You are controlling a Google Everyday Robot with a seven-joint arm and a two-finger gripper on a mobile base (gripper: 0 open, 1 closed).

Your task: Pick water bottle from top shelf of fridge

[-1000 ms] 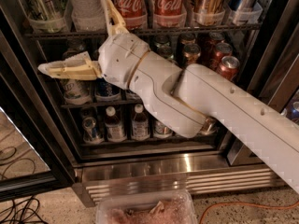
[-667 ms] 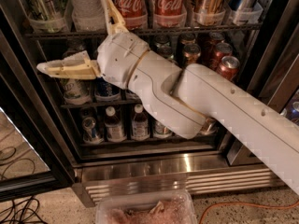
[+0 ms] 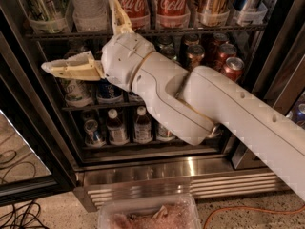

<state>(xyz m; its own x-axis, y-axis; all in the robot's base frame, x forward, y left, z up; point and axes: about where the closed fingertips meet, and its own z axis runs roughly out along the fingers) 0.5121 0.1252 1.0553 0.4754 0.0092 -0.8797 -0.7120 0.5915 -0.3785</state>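
The water bottle (image 3: 90, 6), clear and ribbed, stands on the top shelf (image 3: 200, 31) of the fridge (image 3: 167, 168), left of two red Coca-Cola cans (image 3: 152, 4); its cap is cut off by the top of the view. My gripper (image 3: 78, 31) hangs in front of the shelf, open wide. One cream finger (image 3: 71, 67) points left below the shelf. The other finger (image 3: 117, 15) points up, just right of the water bottle. Nothing is held between them. My white arm (image 3: 228, 109) crosses the fridge front from the lower right.
Clear bins with cans (image 3: 45, 6) line the top shelf on both sides. Lower racks hold cans (image 3: 224, 56) and small white-capped bottles (image 3: 142, 125). The open glass door (image 3: 24, 142) stands at left. A plastic tub (image 3: 147, 216) and cables (image 3: 19, 213) lie on the floor.
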